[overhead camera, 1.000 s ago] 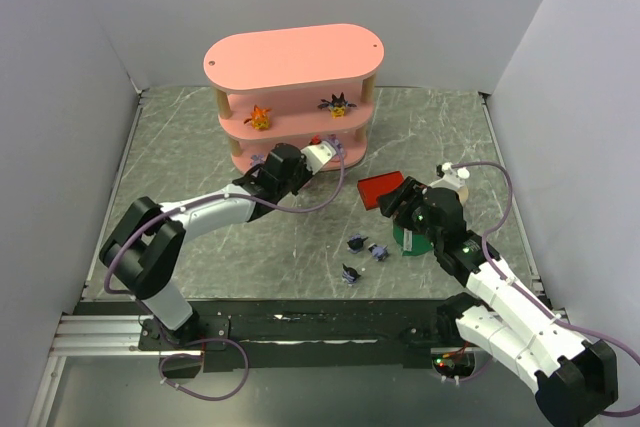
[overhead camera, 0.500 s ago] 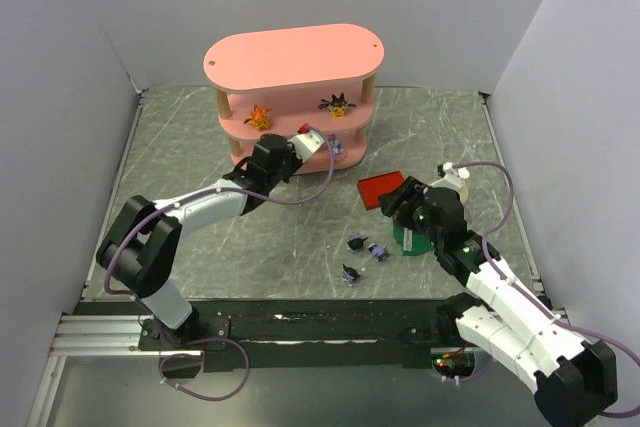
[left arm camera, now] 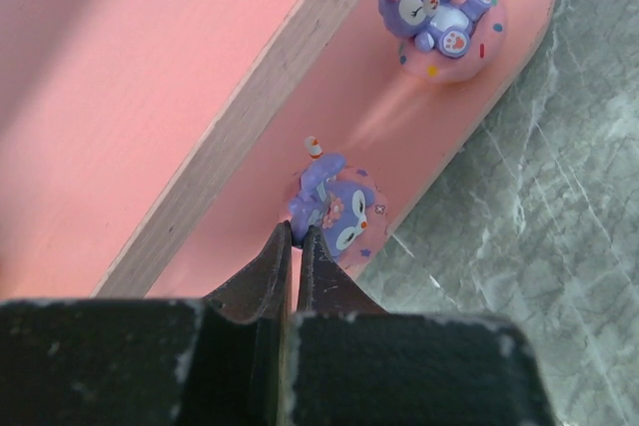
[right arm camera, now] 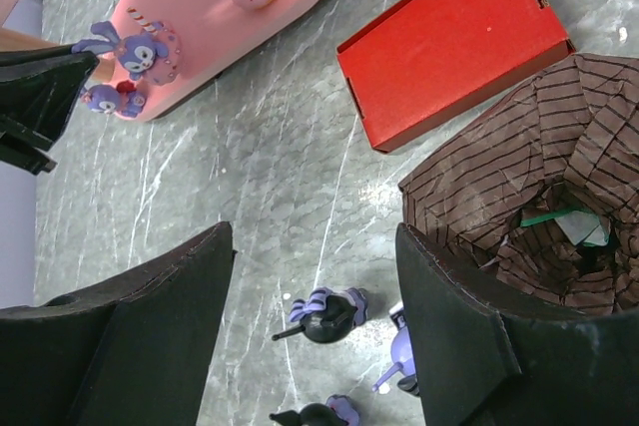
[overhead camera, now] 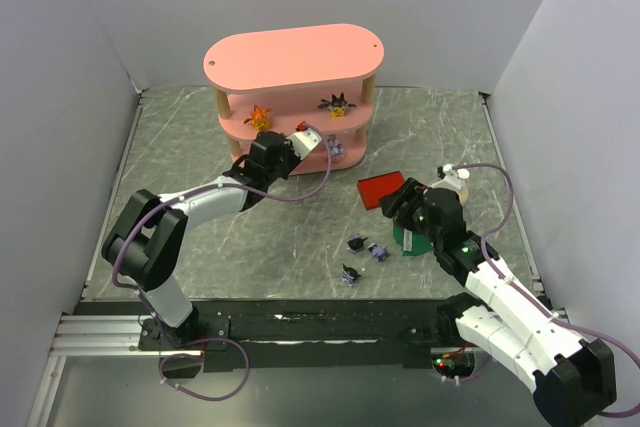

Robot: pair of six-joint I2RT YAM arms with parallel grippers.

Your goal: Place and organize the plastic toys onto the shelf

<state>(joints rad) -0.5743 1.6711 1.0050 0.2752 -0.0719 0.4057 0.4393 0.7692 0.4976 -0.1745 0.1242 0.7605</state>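
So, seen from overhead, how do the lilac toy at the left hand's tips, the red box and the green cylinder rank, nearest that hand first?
1. Lilac toy: on the shelf's bottom board, at the left hand's tips.
2. Red box: on the table, to the right.
3. Green cylinder: farther right, toward the front.

Left arm (overhead camera: 200, 209): white shells over links, black joints, black elbow block. Right arm (overhead camera: 510, 312): same white-and-black build, small green light on forearm. Lilac cable (overhead camera: 497, 169) loops off each wrist. Both ends: matte black jaws, wedge-shaped, edges scuffed.
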